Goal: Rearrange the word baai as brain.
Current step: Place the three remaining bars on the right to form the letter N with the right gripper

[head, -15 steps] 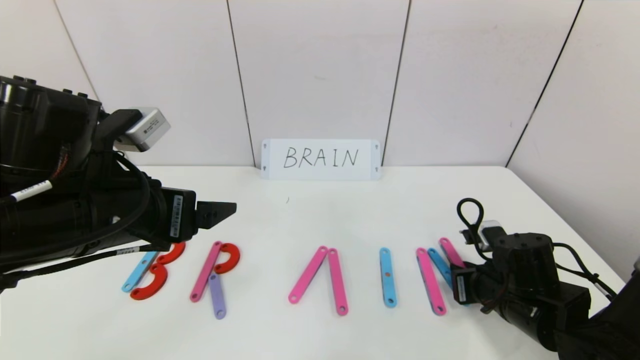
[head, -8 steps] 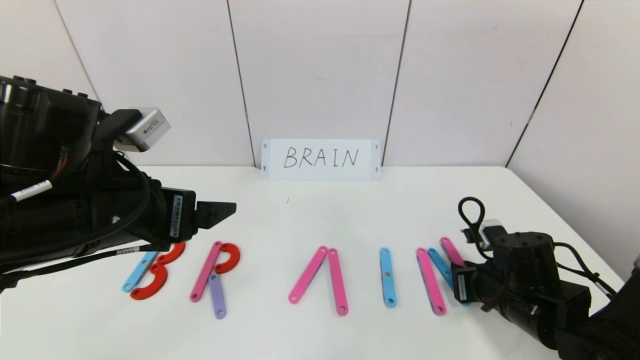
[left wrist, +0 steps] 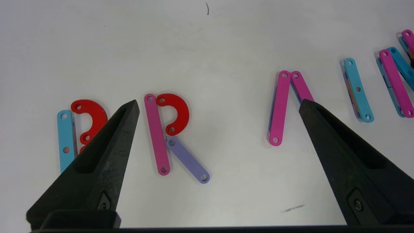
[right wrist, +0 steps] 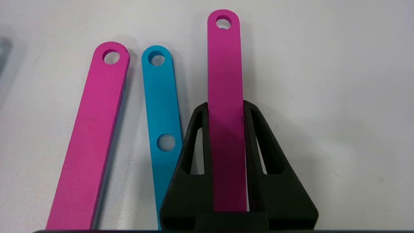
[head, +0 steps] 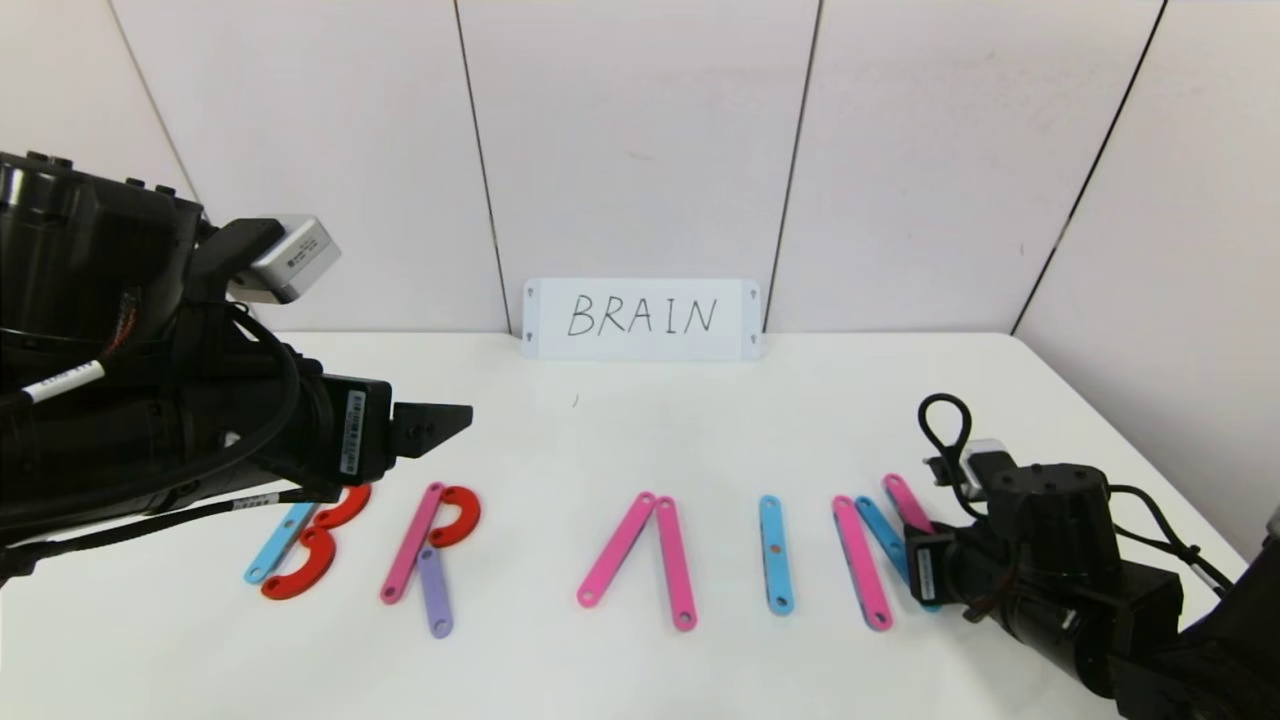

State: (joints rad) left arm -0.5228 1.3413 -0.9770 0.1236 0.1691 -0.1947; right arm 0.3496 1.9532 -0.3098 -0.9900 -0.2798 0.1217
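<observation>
A word runs across the lower middle of the head view, and it already reads close to BRAIN: a B [head: 305, 545] of a blue strip and two red curves at lower left, an R [head: 430, 550] of pink strip, red curve and purple leg just right of it, an A [head: 640, 550] of two pink strips meeting at the top with no crossbar, a lone blue I [head: 775, 553], and at lower right the N coming together. The right gripper [right wrist: 227, 106] is down at that N, jaws clamped on the outer pink strip [right wrist: 225, 74], with the blue diagonal [right wrist: 161, 106] just beside it and the other pink upright [right wrist: 97, 129] beyond. By my read, only seating this last stroke is left, so the N's three strips join up. The left gripper [left wrist: 218, 106] hovers above the B and R, jaws wide apart, holding nothing. All of it lies on a plain white table [head: 640, 430], with the white card [head: 642, 318] lettered BRAIN propped at centre against pale wall panels [head: 640, 140].
</observation>
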